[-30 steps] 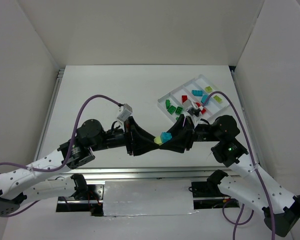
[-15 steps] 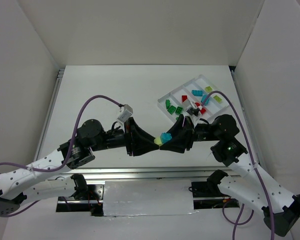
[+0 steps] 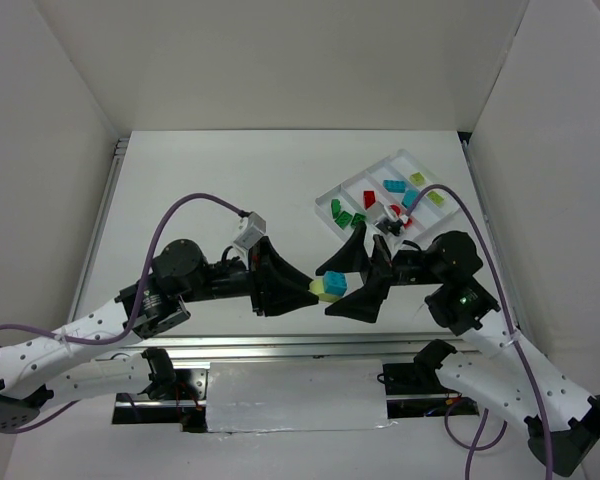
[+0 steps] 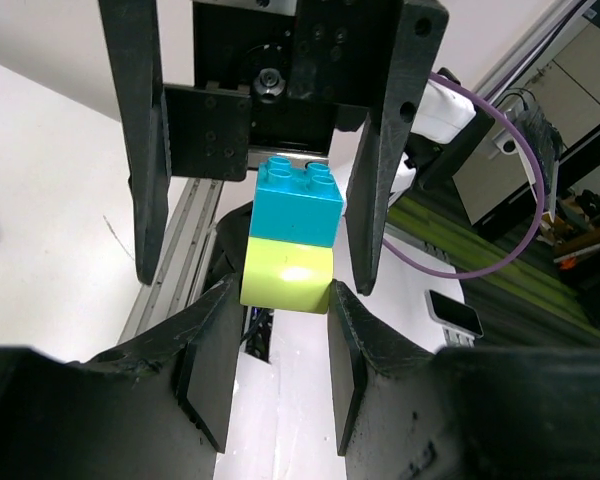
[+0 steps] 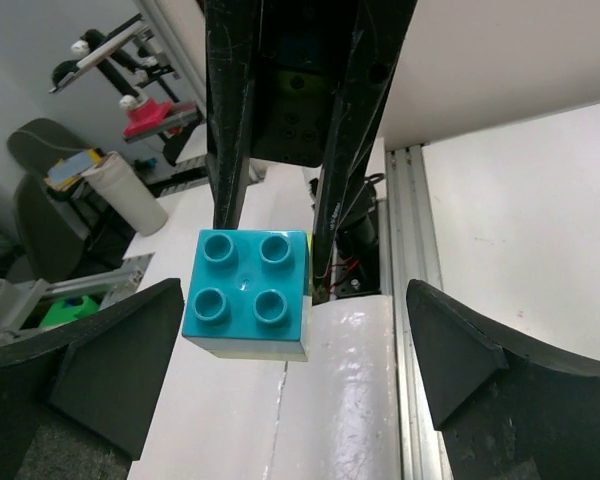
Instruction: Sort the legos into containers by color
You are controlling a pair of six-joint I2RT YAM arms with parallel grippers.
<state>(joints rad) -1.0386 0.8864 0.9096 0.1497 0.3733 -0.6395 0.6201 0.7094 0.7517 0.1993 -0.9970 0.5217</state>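
Observation:
A cyan brick (image 4: 298,200) sits stacked on a lime-yellow brick (image 4: 285,275), and the pair hangs in the air above the table's near edge. My left gripper (image 4: 278,305) is shut on the lime-yellow brick (image 3: 323,292). My right gripper (image 5: 295,345) faces it, open wide, with its fingers (image 5: 120,365) standing clear on either side of the cyan brick (image 5: 247,285) without touching it. In the top view the cyan brick (image 3: 335,281) lies between the right gripper's (image 3: 327,290) spread fingers. The white tray (image 3: 358,176) of compartments sits at the back right.
The tray holds green bricks (image 3: 345,216), red bricks (image 3: 370,197), cyan bricks (image 3: 392,186) and lime ones (image 3: 437,198) in its compartments. White walls close in the table on three sides. A metal rail (image 3: 280,345) runs along the near edge.
My right gripper has opened wide and let go of the cyan brick. The stacked pair stays in my left gripper, which has tightened its hold.

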